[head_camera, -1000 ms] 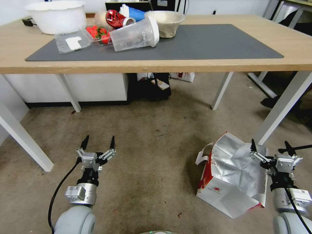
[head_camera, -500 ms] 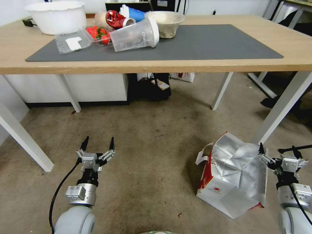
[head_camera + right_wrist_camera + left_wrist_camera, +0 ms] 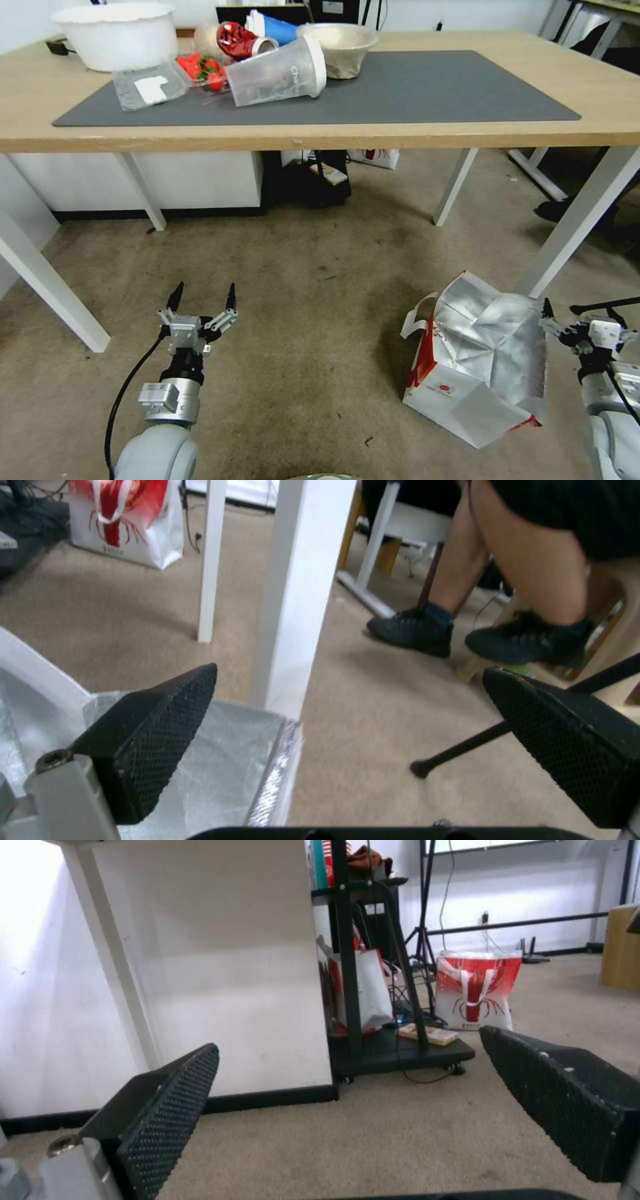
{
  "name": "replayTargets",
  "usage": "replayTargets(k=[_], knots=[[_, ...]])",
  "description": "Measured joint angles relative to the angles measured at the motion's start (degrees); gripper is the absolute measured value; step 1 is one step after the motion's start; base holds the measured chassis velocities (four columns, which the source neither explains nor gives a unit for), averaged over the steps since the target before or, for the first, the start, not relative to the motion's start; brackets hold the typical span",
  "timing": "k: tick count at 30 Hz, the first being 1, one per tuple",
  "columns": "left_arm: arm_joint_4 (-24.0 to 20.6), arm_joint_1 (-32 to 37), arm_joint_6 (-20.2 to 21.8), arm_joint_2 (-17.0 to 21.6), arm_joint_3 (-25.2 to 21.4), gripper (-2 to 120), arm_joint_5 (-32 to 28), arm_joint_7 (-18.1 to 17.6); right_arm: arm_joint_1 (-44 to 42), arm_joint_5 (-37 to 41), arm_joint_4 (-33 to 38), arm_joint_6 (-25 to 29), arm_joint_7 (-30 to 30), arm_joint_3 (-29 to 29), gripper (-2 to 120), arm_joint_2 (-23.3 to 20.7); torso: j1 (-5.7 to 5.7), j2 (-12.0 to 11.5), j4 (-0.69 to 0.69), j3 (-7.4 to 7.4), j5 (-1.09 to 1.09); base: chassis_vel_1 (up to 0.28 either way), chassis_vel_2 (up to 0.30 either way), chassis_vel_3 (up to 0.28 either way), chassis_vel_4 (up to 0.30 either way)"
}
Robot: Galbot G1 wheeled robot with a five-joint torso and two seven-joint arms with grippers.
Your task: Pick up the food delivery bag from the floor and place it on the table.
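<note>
The bag (image 3: 477, 373) lies crumpled on the carpet (image 3: 313, 347) at about 4 o'clock, foil lining up, beside a leg of the table (image 3: 580, 217). The right claw (image 3: 581, 319) hangs wide open at its 3 o'clock edge, empty. At 7 o'clock the left claw (image 3: 203, 298) hovers over bare carpet, also spread open.

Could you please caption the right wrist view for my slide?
Open right gripper straddling the food delivery bag's foil edge beside a white table leg.
</note>
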Motion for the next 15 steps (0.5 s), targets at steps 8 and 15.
replayTargets(k=[8, 15], knots=[[0.0, 0.11, -0.02, -0.07, -0.05, 98, 0.07, -0.41, 1.95, 0.99, -2.39, -2.77, 0.69, -1.39, 100, -0.64, 0.0, 0.02, 0.0, 0.0, 0.0, 0.0, 0.0, 0.0, 0.0], [-0.68, 0.14, 0.25, -0.19, 0.92, 98, -0.34, -0.98, 3.53, 3.9, -3.78, -7.26, 1.23, -2.7, 90, -1.44, 0.0, 0.02, 0.0, 0.0, 0.0, 0.0, 0.0, 0.0, 0.0]])
